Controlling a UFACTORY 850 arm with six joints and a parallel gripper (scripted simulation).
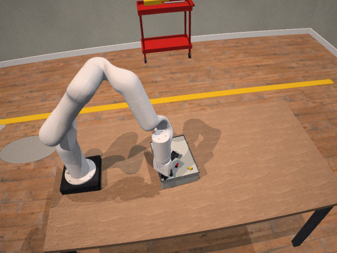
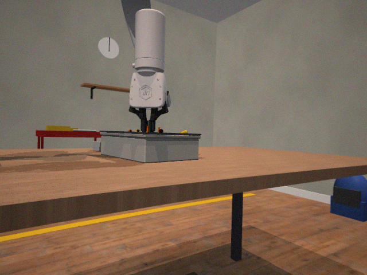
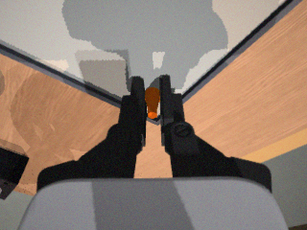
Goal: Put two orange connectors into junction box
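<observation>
My gripper (image 1: 164,175) (image 2: 147,128) (image 3: 153,91) points straight down at the near corner of the grey tool case (image 1: 181,178) (image 2: 148,148). It is shut on an orange connector (image 2: 147,129) (image 3: 152,102), which stands on end between the fingertips at lid level (image 3: 168,29). Two more orange connectors (image 2: 129,130) (image 2: 160,129) lie on the lid to either side. A red connector (image 1: 176,165) and a yellow one (image 1: 189,168) (image 2: 184,130) also lie on the lid. A small grey box (image 2: 96,145), seemingly the junction box, peeks out behind the case's left end; the arm hides it in the top view.
The case stands near the middle of the wooden table (image 1: 245,152) (image 2: 207,168). The arm's base (image 1: 80,176) is at the table's left. A red cart (image 1: 164,40) stands far off on the floor.
</observation>
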